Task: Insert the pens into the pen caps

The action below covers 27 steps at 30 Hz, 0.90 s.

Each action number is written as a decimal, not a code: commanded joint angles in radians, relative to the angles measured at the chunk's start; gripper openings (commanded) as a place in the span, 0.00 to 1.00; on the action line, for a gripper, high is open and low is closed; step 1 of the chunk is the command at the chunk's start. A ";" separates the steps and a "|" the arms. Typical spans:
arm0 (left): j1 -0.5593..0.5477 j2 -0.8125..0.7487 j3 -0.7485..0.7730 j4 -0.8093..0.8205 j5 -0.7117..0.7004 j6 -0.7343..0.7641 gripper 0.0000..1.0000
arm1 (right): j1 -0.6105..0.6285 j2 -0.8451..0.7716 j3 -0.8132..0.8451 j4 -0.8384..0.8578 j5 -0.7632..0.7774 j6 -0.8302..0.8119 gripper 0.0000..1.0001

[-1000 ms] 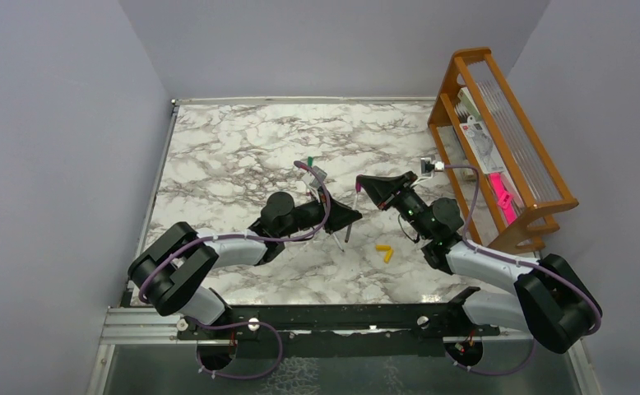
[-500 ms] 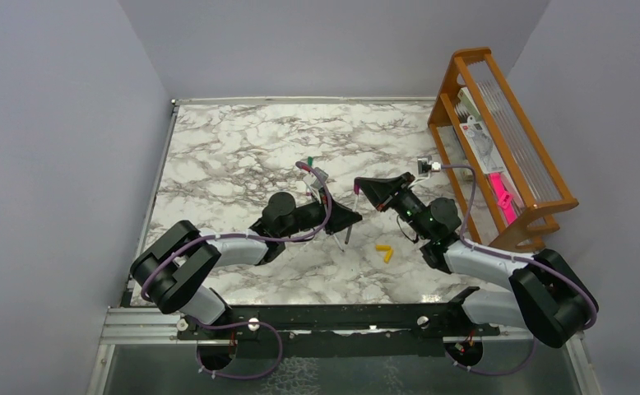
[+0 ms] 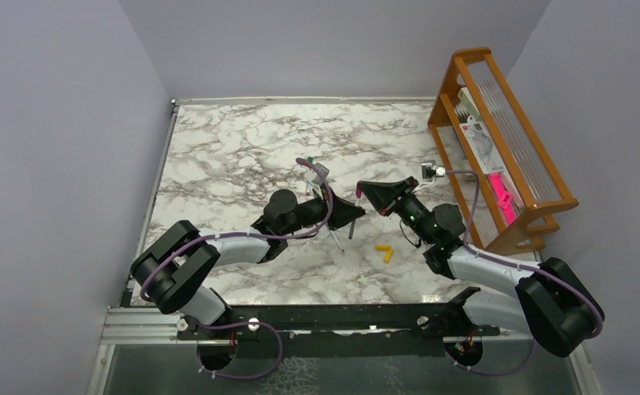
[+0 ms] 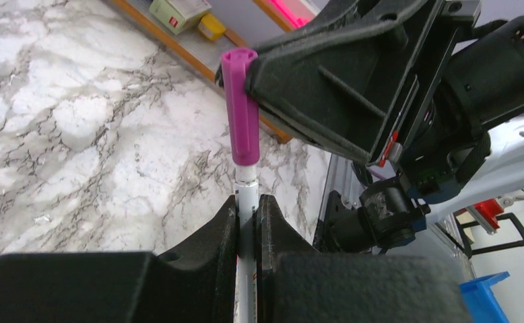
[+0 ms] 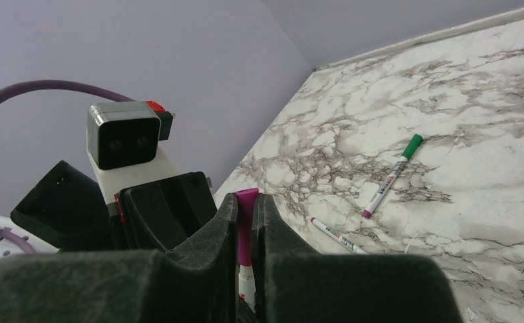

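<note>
Top external: left pincer point(image 3: 356, 213) angles pen point(image 4: 246, 195) toward right pincer's point(image 3: 364, 188) cap point(image 4: 240, 101).

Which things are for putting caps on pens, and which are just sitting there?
For the job:
- pen in the left gripper
- magenta cap in the right gripper
- two yellow caps
- green-ended pen
- another pen

Just lying about:
- wooden rack
</note>
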<state>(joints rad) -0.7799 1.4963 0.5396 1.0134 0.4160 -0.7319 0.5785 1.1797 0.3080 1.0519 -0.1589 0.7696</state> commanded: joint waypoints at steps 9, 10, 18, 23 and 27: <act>0.006 -0.005 0.073 0.095 -0.069 -0.033 0.00 | 0.001 -0.013 -0.037 -0.007 -0.004 -0.016 0.01; 0.005 -0.009 0.075 0.097 -0.075 -0.035 0.00 | 0.001 -0.009 -0.047 0.006 -0.008 -0.018 0.01; 0.008 -0.028 0.124 0.100 -0.063 -0.024 0.00 | 0.001 -0.036 -0.072 -0.030 -0.063 -0.067 0.01; 0.014 -0.040 0.149 0.096 -0.052 -0.013 0.00 | 0.001 -0.063 -0.067 -0.105 -0.108 -0.081 0.01; 0.016 -0.057 0.170 0.090 -0.046 -0.005 0.00 | 0.001 -0.063 -0.082 -0.119 -0.137 -0.087 0.01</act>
<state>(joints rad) -0.7849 1.4979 0.6243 0.9836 0.4194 -0.7502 0.5709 1.1072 0.2718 1.0832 -0.1631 0.7231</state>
